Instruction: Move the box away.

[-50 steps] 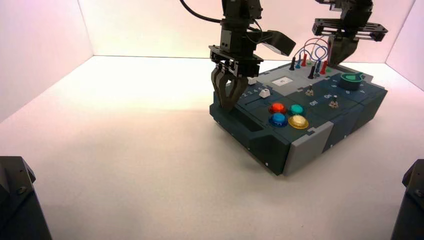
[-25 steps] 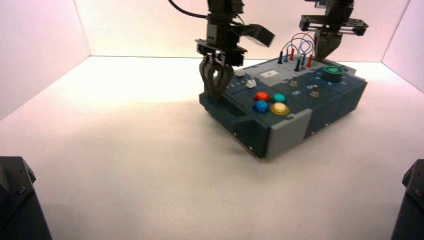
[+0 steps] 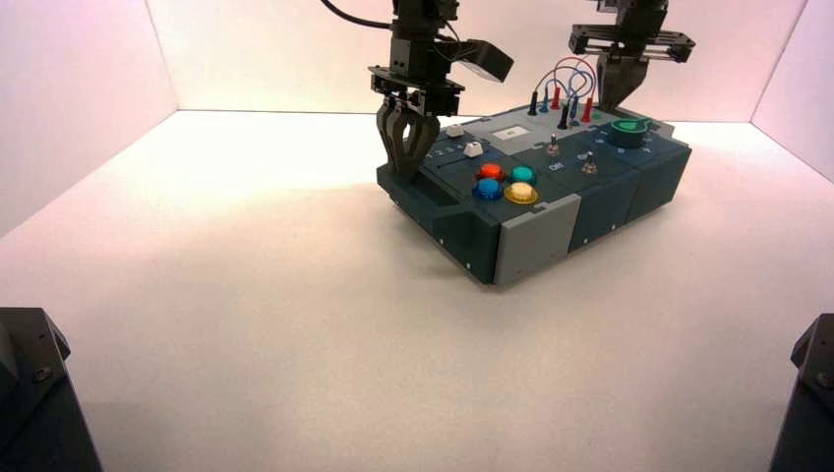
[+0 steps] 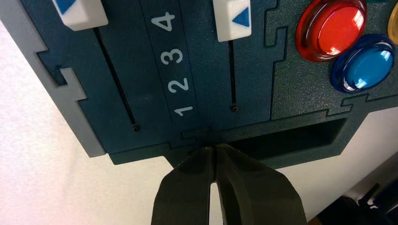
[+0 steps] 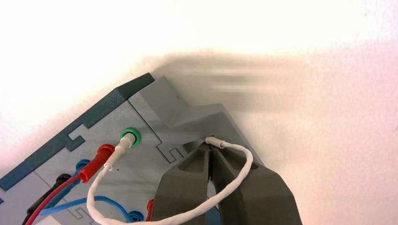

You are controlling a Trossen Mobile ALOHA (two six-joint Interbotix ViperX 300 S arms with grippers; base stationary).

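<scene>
The left gripper [image 3: 404, 167] stands at the left end of the large dark teal-grey wedge-shaped control box [image 3: 600, 202], which sits on the white table [image 3: 246, 324] a little right of the middle and towards the back wall, turned at an angle. In the left wrist view this gripper [image 4: 215, 151] has its two dark fingers [image 4: 187, 187] closed together, tip against tip, and the tips reach into the left end of a long dark handle slot [image 4: 291, 140] in the top of the box. Nothing is held between the fingers.

Near this end, the box has two white slider caps with blue triangles [image 4: 232, 18], each on a black track, and the white numbers 1, 2, 3, 4 are printed between the tracks. Beside the sliders are the round buttons: red [image 4: 331, 28] and blue [image 4: 363, 63] close together, with the teal [image 3: 522, 174] and the yellow [image 3: 521, 193] next to them.

Further right, two small toggle switches [image 3: 554, 149] stand on the top face, and behind them the looped red and blue wires [image 3: 563, 79] rise from their plugs. The round green knob [image 3: 627, 131] sits near the right back corner.

The right gripper [image 3: 615, 98] is at this back right corner. In the right wrist view its fingers [image 5: 187, 187] are nearly closed, the tips meeting at the grey edge of the box, and a thin white wire [image 5: 234, 154] passes around them, running from a green socket [image 5: 129, 137].
</scene>
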